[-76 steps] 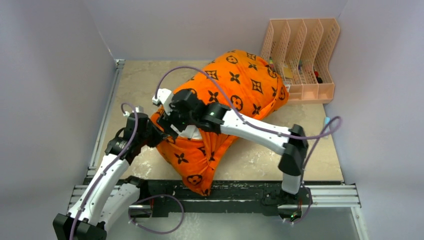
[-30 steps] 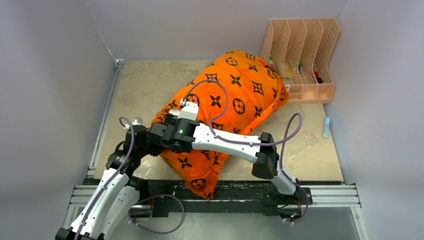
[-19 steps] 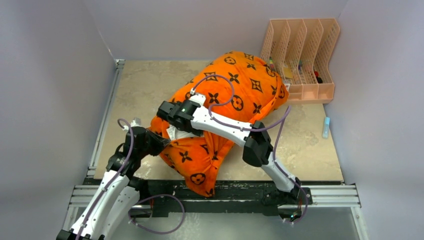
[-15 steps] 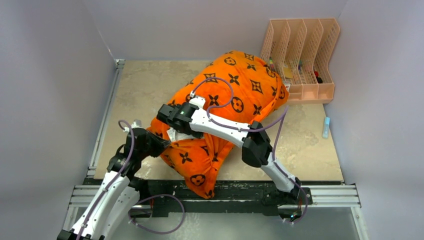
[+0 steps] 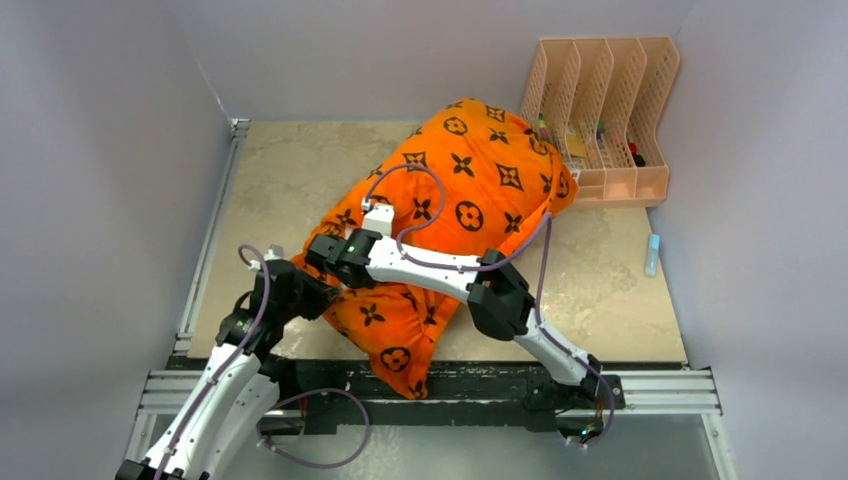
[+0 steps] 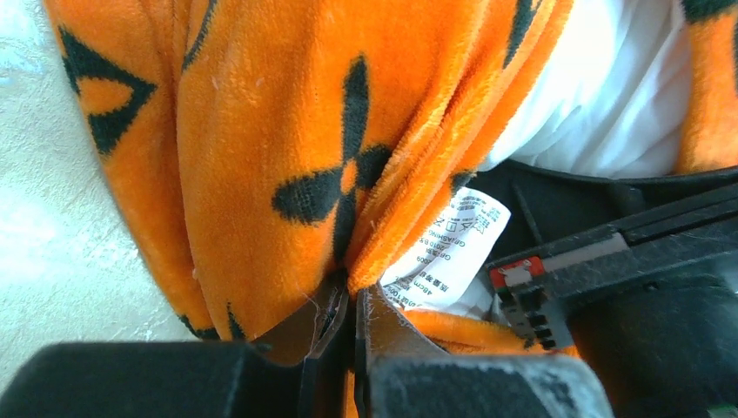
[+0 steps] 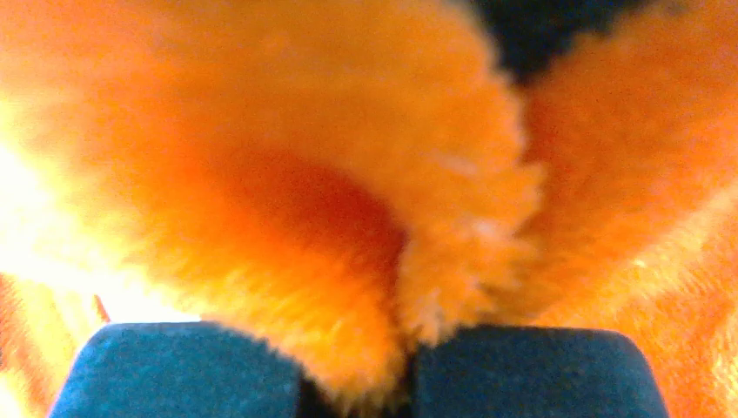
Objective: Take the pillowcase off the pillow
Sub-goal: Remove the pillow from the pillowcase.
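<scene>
Top external and wrists, one pillowcase, one pillow, one rack, left fingers, right fingers, both clamped on pillowcase

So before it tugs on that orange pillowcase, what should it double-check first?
1. The left tool is shut on the pillowcase: ok, it pinches an orange fold beside the care label.
2. The right tool is shut on the pillowcase: ok, plush is bunched between its fingers.
3. The pillow is exposed at the opening: ok, white shows in the left wrist view.
4. Only the cover is gripped, not the pillow too: cannot tell.
5. The far end is free of the file rack: not ok, its corner appears to lie against the rack.
</scene>
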`<state>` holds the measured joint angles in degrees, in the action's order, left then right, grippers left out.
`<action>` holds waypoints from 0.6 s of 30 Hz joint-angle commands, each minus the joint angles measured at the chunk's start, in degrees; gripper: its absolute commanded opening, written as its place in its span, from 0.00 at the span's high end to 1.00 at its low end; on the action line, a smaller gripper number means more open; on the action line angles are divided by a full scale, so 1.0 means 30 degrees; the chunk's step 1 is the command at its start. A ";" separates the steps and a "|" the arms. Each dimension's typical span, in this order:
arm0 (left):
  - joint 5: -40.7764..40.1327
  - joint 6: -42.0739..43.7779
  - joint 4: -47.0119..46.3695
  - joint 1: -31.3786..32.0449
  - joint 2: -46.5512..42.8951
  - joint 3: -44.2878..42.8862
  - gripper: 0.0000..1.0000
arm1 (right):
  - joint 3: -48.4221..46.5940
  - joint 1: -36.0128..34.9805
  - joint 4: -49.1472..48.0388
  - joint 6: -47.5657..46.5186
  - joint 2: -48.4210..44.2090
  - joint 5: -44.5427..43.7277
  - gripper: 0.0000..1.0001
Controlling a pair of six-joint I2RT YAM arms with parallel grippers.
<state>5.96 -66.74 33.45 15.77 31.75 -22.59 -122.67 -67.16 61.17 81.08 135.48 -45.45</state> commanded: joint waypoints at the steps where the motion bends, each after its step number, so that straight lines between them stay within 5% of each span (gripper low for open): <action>1: 0.0426 0.0407 0.2787 0.0075 0.0087 0.0479 1.00 | 0.0941 0.1099 -0.3870 -0.6468 -0.0524 -0.0871 1.00; 7: 0.0483 0.0259 0.2547 0.0116 0.0506 0.1167 1.00 | 0.0831 0.2435 -1.2411 -1.6463 -0.5901 -0.2558 1.00; 10: -0.0104 0.0169 0.3064 0.0256 0.0500 0.1239 1.00 | -0.1404 0.3408 -1.3076 -1.9034 -0.6701 -0.2003 1.00; 18: -0.0349 -0.0746 0.2541 0.0967 0.0613 0.1874 1.00 | -0.2794 0.4531 -1.3691 -2.0591 -0.7841 -0.0384 1.00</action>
<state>3.51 -69.80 24.56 16.34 31.88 -21.63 -123.83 -60.36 38.24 25.82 121.75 -34.70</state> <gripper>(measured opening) 0.021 0.070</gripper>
